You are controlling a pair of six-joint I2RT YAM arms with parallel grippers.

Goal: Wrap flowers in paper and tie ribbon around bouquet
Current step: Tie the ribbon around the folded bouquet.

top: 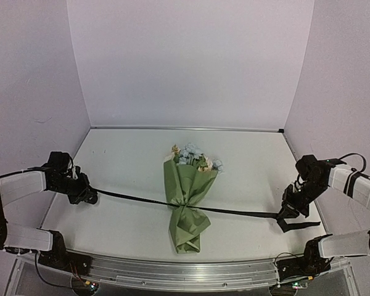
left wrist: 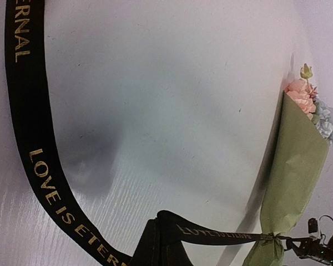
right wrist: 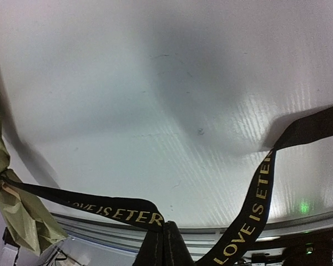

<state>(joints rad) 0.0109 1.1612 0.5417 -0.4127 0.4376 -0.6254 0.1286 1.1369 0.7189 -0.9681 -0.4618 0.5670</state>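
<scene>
The left tool [top: 88,195] sits low over the left side of the surface [top: 246,166], clenched on a black ribbon [top: 129,198] with gold lettering. From its fingertips the ribbon runs in a straight, taut line to the right, just above the surface. In the left wrist view, a spare length of it curves loosely up the left side of the frame.

In the middle of the surface lies the bouquet [top: 186,197], lengthwise, with its wide end toward the back wall. The flowers [top: 193,157], cream, pale blue and one peach-pink, show at that far end. The olive-green paper [top: 182,182] narrows from there to a pinched waist, then spreads again into a crumpled tail near the front edge. The ribbon meets the bouquet exactly at that waist, where the paper is drawn in tight around it.

From the waist the ribbon goes on rightward, again taut, to the right tool [top: 288,214], which is clamped on it close above the surface. A short loose end of ribbon trails past this tool and lies flat on the surface just to its right.
</scene>
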